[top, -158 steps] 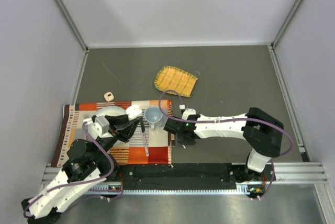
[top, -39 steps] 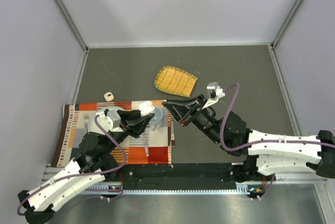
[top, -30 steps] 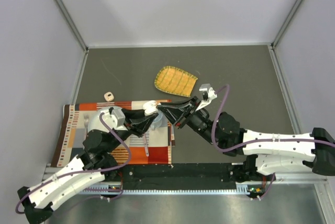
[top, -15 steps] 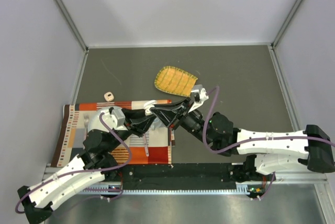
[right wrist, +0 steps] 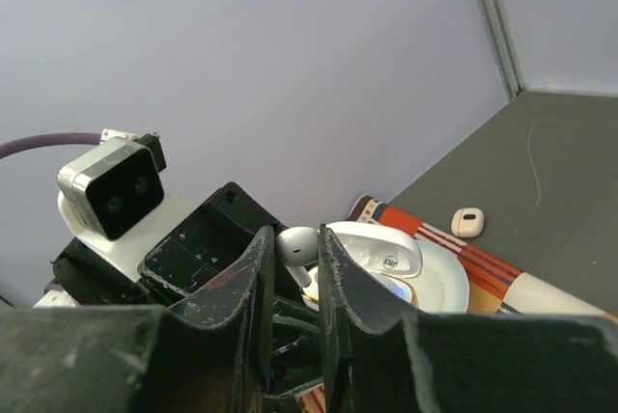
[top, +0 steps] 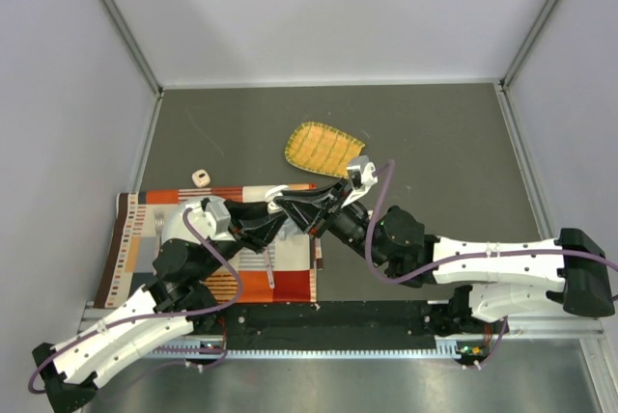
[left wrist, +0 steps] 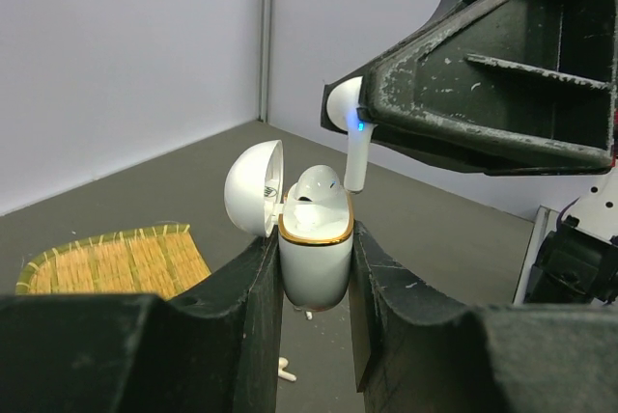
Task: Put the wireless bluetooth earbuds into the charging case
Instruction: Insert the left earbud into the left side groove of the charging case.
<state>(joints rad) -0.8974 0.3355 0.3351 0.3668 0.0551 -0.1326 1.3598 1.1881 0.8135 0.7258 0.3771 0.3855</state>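
My left gripper is shut on the white charging case, which has a gold rim and an open lid, and holds it upright in the air. No earbud sits in the case. My right gripper is shut on an earbud, which shows in the left wrist view stem down, just above and to the right of the case's opening, not touching it. A loose earbud lies on the table below. In the top view both grippers meet at the case.
A yellow woven mat lies behind the grippers. A striped cloth under them holds a white plate and a pen. A small cream object lies on the grey table to the left.
My right gripper has moved left with the earbud until it stands over the open case. My left gripper holds the case almost still.
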